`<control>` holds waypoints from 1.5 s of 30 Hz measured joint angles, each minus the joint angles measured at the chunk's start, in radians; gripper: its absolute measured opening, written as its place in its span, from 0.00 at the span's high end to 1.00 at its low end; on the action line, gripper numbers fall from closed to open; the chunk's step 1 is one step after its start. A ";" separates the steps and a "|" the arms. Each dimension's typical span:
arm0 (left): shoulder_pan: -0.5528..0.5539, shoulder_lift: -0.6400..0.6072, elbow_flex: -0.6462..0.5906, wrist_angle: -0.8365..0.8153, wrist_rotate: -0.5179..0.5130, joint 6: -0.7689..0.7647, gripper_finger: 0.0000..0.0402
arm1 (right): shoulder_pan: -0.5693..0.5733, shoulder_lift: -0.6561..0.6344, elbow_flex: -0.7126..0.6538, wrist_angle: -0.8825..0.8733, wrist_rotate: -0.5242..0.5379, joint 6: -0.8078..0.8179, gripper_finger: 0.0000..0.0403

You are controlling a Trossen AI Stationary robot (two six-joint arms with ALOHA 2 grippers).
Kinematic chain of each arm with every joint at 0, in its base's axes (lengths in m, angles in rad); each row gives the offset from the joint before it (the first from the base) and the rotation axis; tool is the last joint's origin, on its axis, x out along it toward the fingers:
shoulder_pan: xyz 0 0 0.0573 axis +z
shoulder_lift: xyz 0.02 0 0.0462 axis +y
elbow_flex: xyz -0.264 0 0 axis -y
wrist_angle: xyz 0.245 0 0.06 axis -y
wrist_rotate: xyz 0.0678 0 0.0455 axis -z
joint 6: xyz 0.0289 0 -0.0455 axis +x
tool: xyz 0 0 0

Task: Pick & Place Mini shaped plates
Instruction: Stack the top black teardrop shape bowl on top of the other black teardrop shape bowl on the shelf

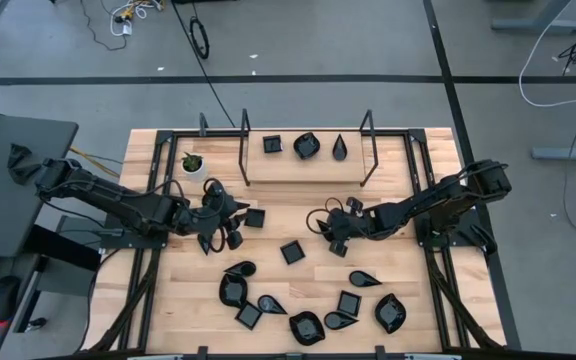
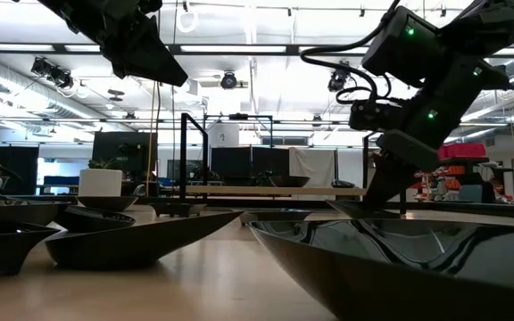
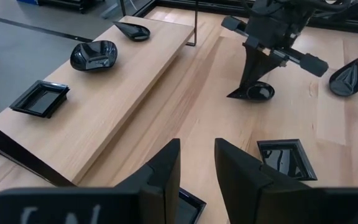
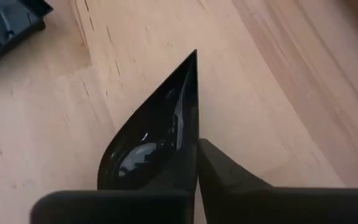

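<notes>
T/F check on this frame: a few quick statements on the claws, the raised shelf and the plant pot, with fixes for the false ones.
1. The right claw is shut on a teardrop plate. True.
2. The raised shelf carries five plates. False: three.
3. The left claw holds a square plate. False: nothing sits between its fingers.
4. The white plant pot stands on the table beside the shelf. True.

Glossy black mini shaped plates lie scattered over the wooden table. Three sit on the raised board at the far side: a square one, a rounded one and a teardrop. A cluster of squares, teardrops and rounded dishes fills the near middle. One teardrop, lying flat in the centre-right, is pinched at its rim.
</notes>
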 joint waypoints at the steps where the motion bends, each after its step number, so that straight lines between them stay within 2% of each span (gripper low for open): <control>1: 0.000 0.000 0.000 0.000 0.000 0.000 0.74 | 0.000 0.000 0.000 0.000 0.000 0.001 0.98; 8: 0.000 0.000 0.000 0.000 0.000 0.000 0.74 | 0.005 -0.015 0.053 -0.078 -0.003 0.019 0.94; 15: 0.000 0.000 0.000 0.000 0.000 -0.005 0.74 | 0.025 -0.032 0.205 -0.328 -0.041 0.052 0.99; 19: 0.000 0.000 0.000 0.000 0.000 -0.006 0.74 | 0.034 -0.032 0.236 -0.346 -0.073 0.056 0.98; 23: 0.000 0.000 0.000 0.000 0.000 -0.006 0.74 | 0.032 -0.032 0.222 -0.371 -0.083 0.161 0.97; 28: 0.000 0.000 0.000 0.000 0.000 -0.006 0.74 | 0.019 -0.032 0.182 -0.385 -0.084 0.309 0.85; 32: 0.000 0.000 0.000 0.000 0.000 -0.006 0.74 | 0.018 -0.032 0.117 -0.277 -0.084 0.334 0.70; 35: 0.000 0.000 0.000 0.000 0.000 -0.006 0.74 | 0.014 -0.032 0.075 -0.185 -0.082 0.330 0.64; 38: 0.000 0.000 0.000 0.000 0.000 -0.006 0.74 | 0.009 -0.032 0.050 -0.122 -0.072 0.324 0.66; 45: 0.000 0.000 0.000 0.000 0.000 -0.006 0.74 | -0.004 -0.025 0.008 -0.026 -0.062 0.235 0.82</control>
